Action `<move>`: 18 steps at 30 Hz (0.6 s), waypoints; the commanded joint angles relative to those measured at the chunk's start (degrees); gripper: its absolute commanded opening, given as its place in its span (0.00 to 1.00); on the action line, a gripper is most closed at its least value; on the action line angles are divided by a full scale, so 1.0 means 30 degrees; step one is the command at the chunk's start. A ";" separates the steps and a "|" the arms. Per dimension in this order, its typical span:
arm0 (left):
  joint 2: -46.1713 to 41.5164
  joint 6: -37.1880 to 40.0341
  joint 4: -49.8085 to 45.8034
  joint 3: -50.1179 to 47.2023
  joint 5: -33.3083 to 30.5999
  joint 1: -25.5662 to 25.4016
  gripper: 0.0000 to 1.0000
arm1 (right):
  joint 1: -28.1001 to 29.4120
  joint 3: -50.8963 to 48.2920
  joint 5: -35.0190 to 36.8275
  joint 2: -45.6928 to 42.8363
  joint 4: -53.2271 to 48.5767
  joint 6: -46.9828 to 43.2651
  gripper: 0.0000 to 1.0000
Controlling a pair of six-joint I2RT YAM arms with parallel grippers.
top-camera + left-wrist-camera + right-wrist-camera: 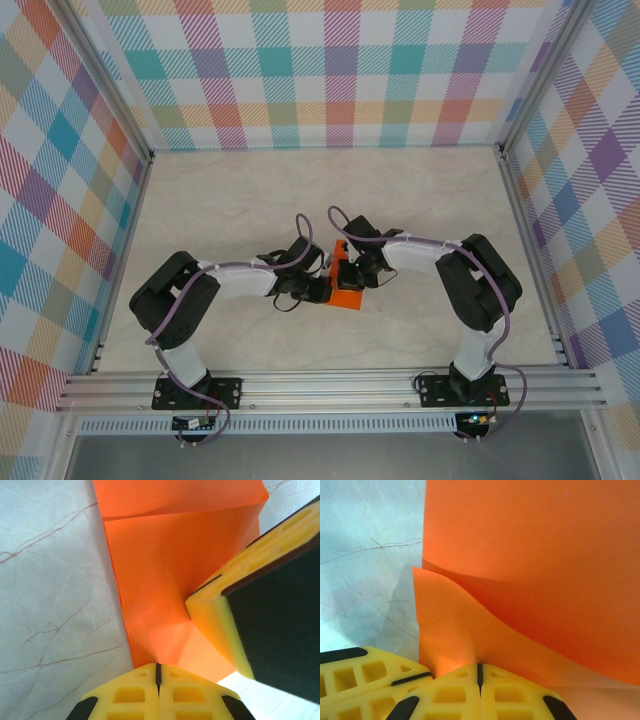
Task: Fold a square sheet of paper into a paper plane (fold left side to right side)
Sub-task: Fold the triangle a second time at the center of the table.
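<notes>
1. Elbow out, reaching inward: left gripper [158,674], fingers pressed together at paper [165,570] edge.
2. Mirrored opposite: right gripper [480,672], fingers closed tight against the raised fold.
3. Paper at table [250,200] centre, under both tips.

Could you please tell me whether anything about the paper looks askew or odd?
Yes: the orange sheet is not flat. Pressed down by the left hand and right hand, its upper layer bows up off the lower one.

We take this for a robot test cell in a lab. Plaid-printed panels [340,70] wall in a marble-look tabletop [250,190] on an aluminium rail frame [330,385].
</notes>
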 commanded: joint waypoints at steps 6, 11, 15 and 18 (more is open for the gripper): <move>0.1374 0.0347 -0.1999 -0.0606 -0.2435 -0.0009 0.00 | -0.1644 -0.0373 0.1351 0.0183 -0.1123 -0.1154 0.04; 0.1407 0.0382 -0.1991 -0.0548 -0.2314 -0.0013 0.00 | -0.2590 -0.0461 0.1500 0.0273 -0.1337 -0.1713 0.04; 0.1403 0.0347 -0.2002 -0.0471 -0.2298 -0.0012 0.00 | -0.3398 -0.0389 0.1545 0.0363 -0.1544 -0.2152 0.04; 0.1390 0.0398 -0.1973 -0.0449 -0.2190 0.0005 0.00 | -0.3782 -0.0257 0.1615 0.0309 -0.1824 -0.2519 0.04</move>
